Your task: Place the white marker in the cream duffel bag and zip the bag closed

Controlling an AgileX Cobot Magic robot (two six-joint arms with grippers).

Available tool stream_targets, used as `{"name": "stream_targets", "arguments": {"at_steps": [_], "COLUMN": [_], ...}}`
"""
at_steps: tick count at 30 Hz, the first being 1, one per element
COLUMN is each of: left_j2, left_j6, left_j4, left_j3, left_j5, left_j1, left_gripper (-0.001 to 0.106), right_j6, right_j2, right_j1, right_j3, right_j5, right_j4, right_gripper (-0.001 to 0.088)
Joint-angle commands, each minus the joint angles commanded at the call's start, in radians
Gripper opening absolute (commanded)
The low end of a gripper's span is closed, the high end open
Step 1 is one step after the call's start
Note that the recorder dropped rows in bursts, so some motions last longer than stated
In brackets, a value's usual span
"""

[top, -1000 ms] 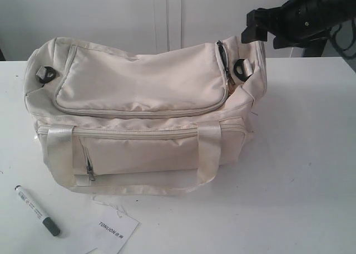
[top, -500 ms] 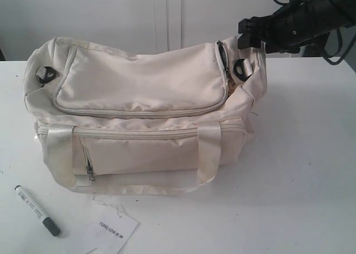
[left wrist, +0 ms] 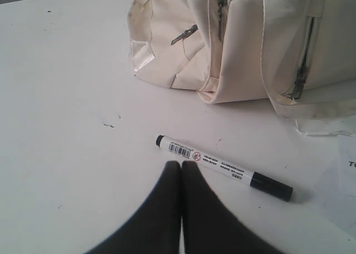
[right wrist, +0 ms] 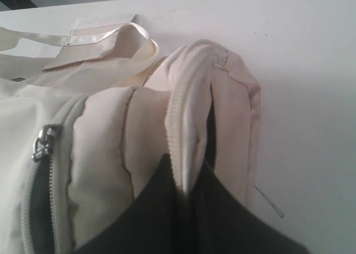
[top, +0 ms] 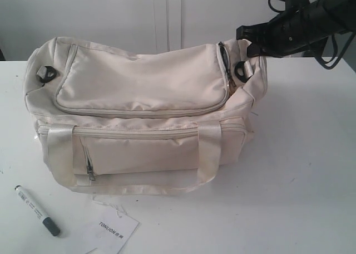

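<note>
Marker look: white marker (left wrist: 216,164), slim white barrel with barcode and print, dark cap, small black end.
Marker place: flat on the bench (left wrist: 67,98), well below the left fingers (left wrist: 167,193), near the cream duffel bag (left wrist: 245,53).
Left fingers: pressed together, empty.
Right fingers (right wrist: 156,209): clamped on a zip-edged fold at the bag's end.

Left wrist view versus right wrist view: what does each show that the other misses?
Only the left wrist view: the white marker lying on the table, the left claw shut and empty high above the table. Only the right wrist view: the right claw pinching a zip-edged fold of the cream duffel bag. Both: the bag and the table.
</note>
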Motion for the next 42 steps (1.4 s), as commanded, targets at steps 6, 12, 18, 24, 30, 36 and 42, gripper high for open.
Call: {"name": "stream_targets", "arguments": {"at_steps": [6, 12, 18, 24, 30, 36, 42], "left_j2": [0.000, 0.000, 0.000, 0.000, 0.000, 0.000, 0.000], "left_j6": [0.029, 0.064, 0.039, -0.167, -0.323, -0.427, -0.472], "left_j4": [0.000, 0.000, 0.000, -0.011, -0.011, -0.011, -0.011], "left_j3": [0.000, 0.000, 0.000, 0.000, 0.000, 0.000, -0.017], "left_j5": [-0.003, -0.045, -0.068, -0.084, -0.201, -0.293, -0.286], "left_j1": [0.000, 0.000, 0.000, 0.000, 0.000, 0.000, 0.000], "left_gripper": [0.000, 0.000, 0.000, 0.000, 0.000, 0.000, 0.000], "right_j6": [0.000, 0.000, 0.000, 0.000, 0.000, 0.000, 0.000], "right_j2": [0.000, 0.000, 0.000, 0.000, 0.000, 0.000, 0.000], "right_j1": [0.000, 0.000, 0.000, 0.000, 0.000, 0.000, 0.000], "right_j3": [0.000, 0.000, 0.000, 0.000, 0.000, 0.000, 0.000], "right_j5": [-0.004, -0.004, -0.004, -0.007, -0.007, -0.007, -0.007], "right_j4": [-0.002, -0.004, -0.004, -0.004, -0.004, -0.004, -0.004], "right_gripper": [0.0000, 0.0000, 0.0000, 0.0000, 0.0000, 0.0000, 0.0000]}}
